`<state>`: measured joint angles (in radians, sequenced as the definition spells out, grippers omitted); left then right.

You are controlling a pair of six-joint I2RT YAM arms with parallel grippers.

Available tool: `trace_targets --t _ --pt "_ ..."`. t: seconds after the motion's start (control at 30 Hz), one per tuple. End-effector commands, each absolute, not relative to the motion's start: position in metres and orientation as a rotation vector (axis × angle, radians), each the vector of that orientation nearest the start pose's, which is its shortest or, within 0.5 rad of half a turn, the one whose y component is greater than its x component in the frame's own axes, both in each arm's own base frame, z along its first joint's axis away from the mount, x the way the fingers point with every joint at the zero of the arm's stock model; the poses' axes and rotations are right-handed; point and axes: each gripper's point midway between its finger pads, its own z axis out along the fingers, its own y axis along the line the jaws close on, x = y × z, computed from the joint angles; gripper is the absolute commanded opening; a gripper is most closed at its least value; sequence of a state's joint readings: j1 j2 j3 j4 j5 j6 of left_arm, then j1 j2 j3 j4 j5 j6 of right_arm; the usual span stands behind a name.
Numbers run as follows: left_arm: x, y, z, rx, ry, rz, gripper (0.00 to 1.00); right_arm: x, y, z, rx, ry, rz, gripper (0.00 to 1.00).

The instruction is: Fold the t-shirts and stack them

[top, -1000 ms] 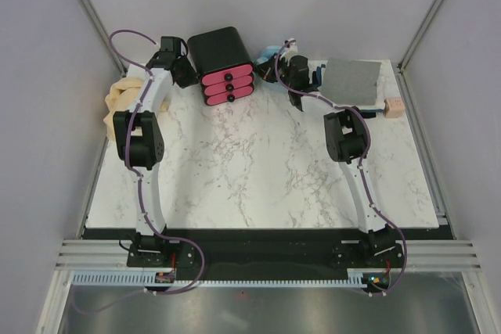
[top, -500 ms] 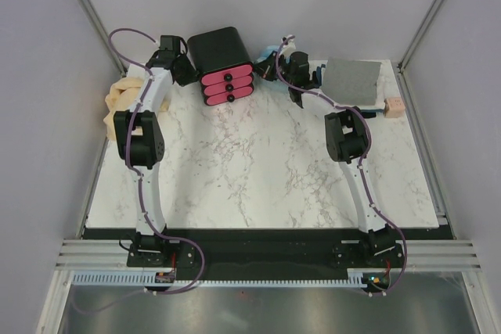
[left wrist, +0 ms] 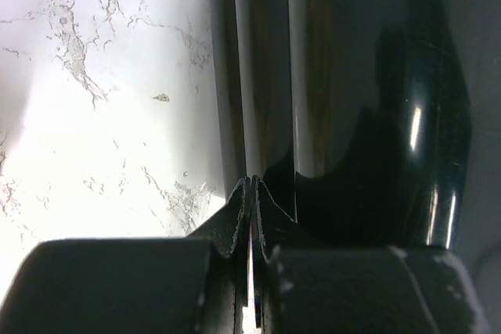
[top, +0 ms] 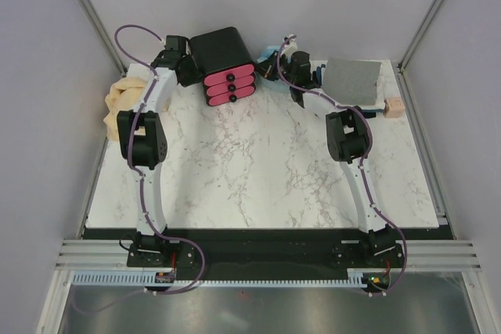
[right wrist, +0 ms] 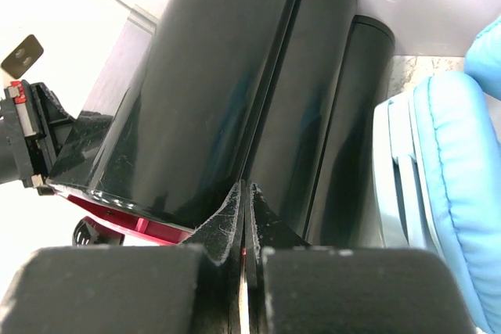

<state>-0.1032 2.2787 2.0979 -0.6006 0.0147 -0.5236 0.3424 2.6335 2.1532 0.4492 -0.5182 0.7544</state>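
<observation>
Both end effectors are clenched on nothing: the left end effector (left wrist: 252, 191) sits by the left side of the black box (top: 218, 48), the right end effector (right wrist: 245, 193) by its right, beside a light blue padded thing (right wrist: 450, 193) cut off at the frame. The cream t-shirt (top: 116, 101) lies bunched at the far-left edge of the desk (top: 258, 170), half hidden behind the left arm; the grey t-shirt (top: 356, 80) lies folded far right.

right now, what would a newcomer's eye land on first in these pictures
The black box with its pink-red front stands at the far edge, the left hand and right hand shut, one close at each side. A cream t-shirt lies bunched at the left edge; a grey t-shirt lies flat in the far right corner.
</observation>
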Motion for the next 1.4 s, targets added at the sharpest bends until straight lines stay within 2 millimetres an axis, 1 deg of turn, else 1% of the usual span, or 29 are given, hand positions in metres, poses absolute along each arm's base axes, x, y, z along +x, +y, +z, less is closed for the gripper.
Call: trace_targets --t 0.0,0.13,0.17,0.23,0.27,0.33,0.37,0.43,0.47,0.5,0.53,0.57,0.67,0.7,0.73,0.8,0.83,0.9,0.93,1.0,1.03,1.1,1.13,1.17,1.2,1.23,1.3,1.33,1.37 --pt "0.547 -0.233 0.158 -0.172 2.355 -0.709 0.02 0.516 0.44 0.213 -0.474 1.702 1.551 0.0" --pt "0.53 -0.238 0.165 -0.147 2.363 -0.714 0.02 0.495 0.45 0.217 -0.518 1.709 1.569 0.0" --pt "0.524 -0.243 0.167 -0.13 2.366 -0.717 0.02 0.487 0.452 0.226 -0.536 1.697 1.579 0.0" --pt "0.513 -0.247 0.172 -0.111 2.369 -0.715 0.02 0.475 0.455 0.22 -0.552 1.717 1.59 0.0" --pt "0.508 -0.25 0.173 -0.095 2.369 -0.708 0.02 0.467 0.457 0.231 -0.571 1.7 1.592 0.0" --pt "0.494 -0.253 0.174 -0.081 2.383 -0.705 0.02 0.453 0.46 0.222 -0.584 1.733 1.598 0.0" --pt "0.489 -0.256 0.174 -0.078 2.387 -0.707 0.02 0.444 0.459 0.234 -0.6 1.715 1.603 0.0" --pt "0.479 -0.254 0.168 -0.081 2.406 -0.691 0.02 0.431 0.458 0.225 -0.605 1.745 1.601 0.0" --pt "0.475 -0.253 0.176 -0.08 2.392 -0.684 0.02 0.424 0.456 0.237 -0.616 1.724 1.595 0.0" --pt "0.472 -0.251 0.175 -0.089 2.395 -0.676 0.02 0.418 0.453 0.226 -0.604 1.755 1.591 0.0" --pt "0.468 -0.249 0.171 -0.09 2.404 -0.672 0.02 0.413 0.452 0.227 -0.605 1.757 1.595 0.0" --pt "0.465 -0.248 0.177 -0.086 2.391 -0.671 0.02 0.406 0.449 0.237 -0.613 1.739 1.596 0.0" --pt "0.453 -0.245 0.173 -0.083 2.409 -0.67 0.02 0.385 0.443 0.23 -0.638 1.779 1.593 0.0" --pt "0.448 -0.245 0.18 -0.08 2.397 -0.679 0.02 0.38 0.442 0.227 -0.642 1.8 1.588 0.0" --pt "0.442 -0.245 0.174 -0.078 2.416 -0.675 0.02 0.371 0.443 0.235 -0.654 1.788 1.587 0.0" --pt "0.429 -0.251 0.179 -0.053 2.408 -0.681 0.02 0.358 0.442 0.227 -0.657 1.813 1.588 0.0" --pt "0.421 -0.252 0.172 -0.044 2.428 -0.668 0.02 0.349 0.445 0.233 -0.668 1.804 1.597 0.0" --pt "0.408 -0.258 0.177 -0.012 2.42 -0.667 0.02 0.33 0.449 0.224 -0.683 1.84 1.605 0.0" --pt "0.399 -0.258 0.17 -0.009 2.442 -0.665 0.02 0.324 0.448 0.229 -0.685 1.833 1.602 0.0" --pt "0.386 -0.264 0.169 0.002 2.453 -0.681 0.02 0.306 0.448 0.221 -0.695 1.869 1.601 0.0" --pt "0.377 -0.263 0.169 0.004 2.456 -0.682 0.02 0.297 0.447 0.228 -0.703 1.856 1.602 0.0" --pt "0.362 -0.269 0.17 0.036 2.46 -0.694 0.02 0.28 0.444 0.218 -0.695 1.9 1.597 0.0" --pt "0.352 -0.268 0.173 0.034 2.458 -0.699 0.02 0.272 0.44 0.23 -0.692 1.882 1.6 0.0" --pt "0.345 -0.271 0.174 0.042 2.456 -0.708 0.02 0.263 0.435 0.22 -0.674 1.918 1.591 0.0" --pt "0.336 -0.269 0.169 0.039 2.473 -0.703 0.02 0.253 0.434 0.222 -0.669 1.926 1.594 0.0" --pt "0.33 -0.268 0.169 0.03 2.474 -0.708 0.02 0.244 0.428 0.237 -0.672 1.895 1.59 0.0" --pt "0.315 -0.267 0.183 0.032 2.443 -0.727 0.02 0.229 0.418 0.228 -0.652 1.95 1.557 0.0" --pt "0.306 -0.264 0.178 0.025 2.458 -0.728 0.02 0.221 0.411 0.243 -0.653 1.923 1.554 0.0" --pt "0.298 -0.263 0.187 0.03 2.434 -0.745 0.02 0.213 0.404 0.233 -0.642 1.973 1.541 0.0"
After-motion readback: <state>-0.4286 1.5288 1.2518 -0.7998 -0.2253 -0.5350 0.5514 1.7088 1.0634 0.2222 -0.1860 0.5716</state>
